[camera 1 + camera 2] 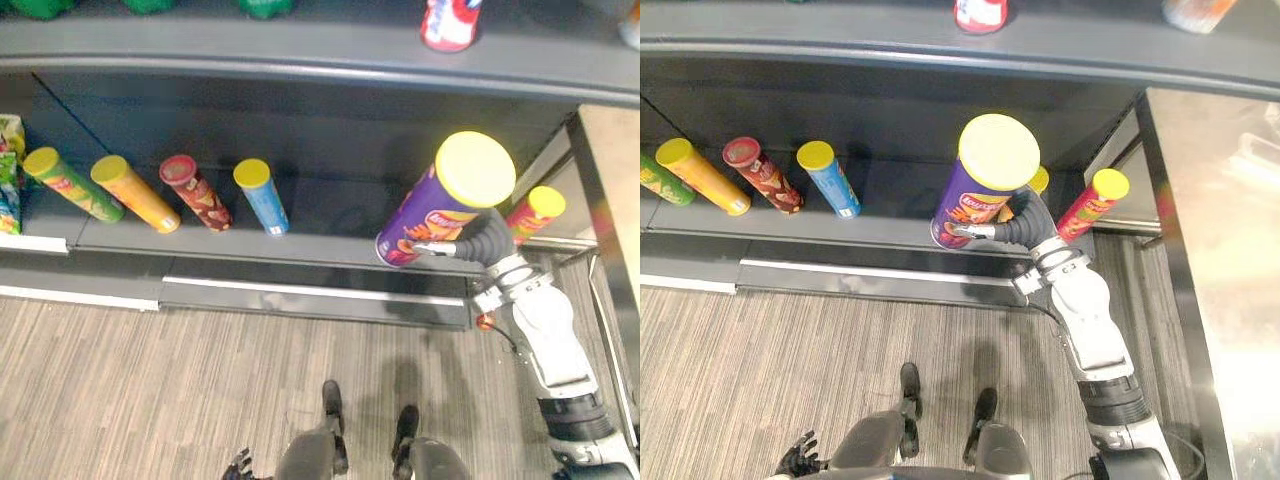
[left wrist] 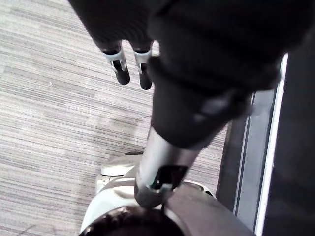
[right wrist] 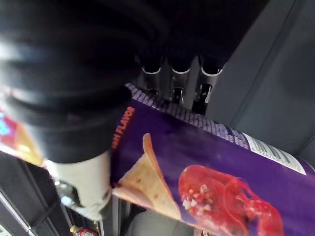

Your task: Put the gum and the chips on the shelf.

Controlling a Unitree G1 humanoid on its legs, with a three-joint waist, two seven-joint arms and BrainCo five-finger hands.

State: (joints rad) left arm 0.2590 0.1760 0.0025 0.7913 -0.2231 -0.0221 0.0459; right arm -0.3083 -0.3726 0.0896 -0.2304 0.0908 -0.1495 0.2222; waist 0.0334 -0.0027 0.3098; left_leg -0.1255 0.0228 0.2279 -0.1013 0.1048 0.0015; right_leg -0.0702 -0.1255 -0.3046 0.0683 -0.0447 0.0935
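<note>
Purple chips can [image 1: 430, 210], yellow lid, is in the right hand [image 1: 478, 242], held in the air over the shelf [image 1: 330, 225] near its right end, base about above the front edge. Fingers [image 3: 172, 83] wrap the can's lower body with the thumb on the other side: a clamped grasp. Long axis is tilted, lid up and toward the camera, base pointing down and in toward the shelf board. Can't tell whether the base touches the board; it looks apart.

Key relation: the can sits to the left of the palm, so the hand comes at the shelf from the right end. The bare stretch of board lies between the blue can [image 1: 262, 195] and a yellow-lidded orange can just left of the red can [image 1: 535, 212] at the right end. The held can hangs over that stretch, so the move is probably down and inward while tipping upright.

Further toward the left end stand a maroon can [image 1: 195, 192], an orange can [image 1: 135, 193] and a green can [image 1: 70, 185], well apart from the held one.

Gum: can't identify any.

Left hand [image 1: 238, 465] hangs low by the floor, fingers relaxed, holding nothing, far from the shelf. The right hand is the nearer one.
</note>
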